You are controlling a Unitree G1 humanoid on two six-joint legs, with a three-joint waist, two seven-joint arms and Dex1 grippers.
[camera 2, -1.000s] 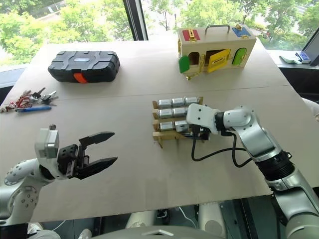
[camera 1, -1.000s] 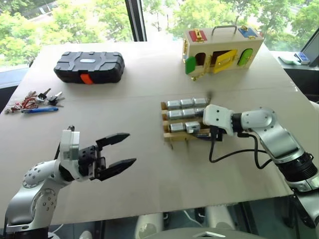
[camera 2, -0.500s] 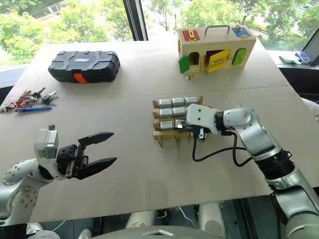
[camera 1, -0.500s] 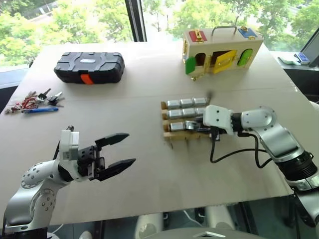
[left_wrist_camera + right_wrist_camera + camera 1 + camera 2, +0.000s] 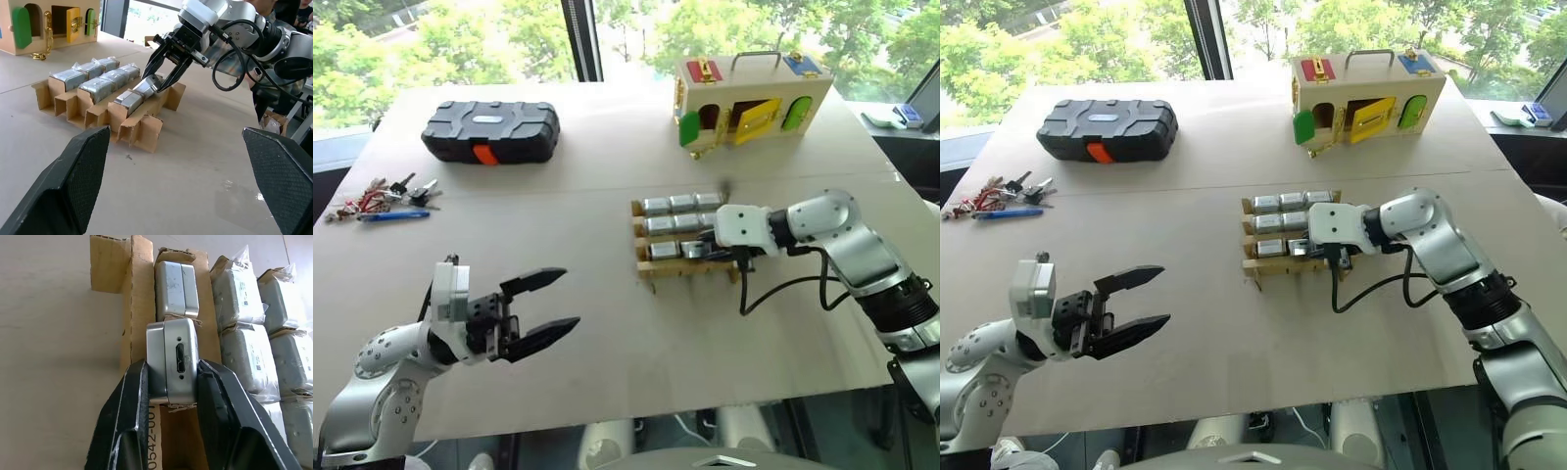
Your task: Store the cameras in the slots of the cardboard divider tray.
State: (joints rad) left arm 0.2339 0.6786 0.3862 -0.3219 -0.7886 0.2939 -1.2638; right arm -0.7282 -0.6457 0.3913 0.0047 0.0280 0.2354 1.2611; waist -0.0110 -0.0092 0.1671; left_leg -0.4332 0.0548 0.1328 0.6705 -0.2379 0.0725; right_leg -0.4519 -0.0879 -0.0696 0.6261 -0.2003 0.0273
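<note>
Holding eight cameras [image 5: 671, 204], cardboard divider tray [image 5: 658, 269]; near-row one tilted

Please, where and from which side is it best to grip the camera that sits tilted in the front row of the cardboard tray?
Probably by its two long flat sides, coming from above. The tilted camera sticks out of the cardboard tray, so those faces are free. The right gripper holds it so.

Bare table [image 5: 607, 323] between left hand [image 5: 548, 305] and divider tray [image 5: 651, 269]; right hand [image 5: 159, 81] blocks tray's near row.
</note>
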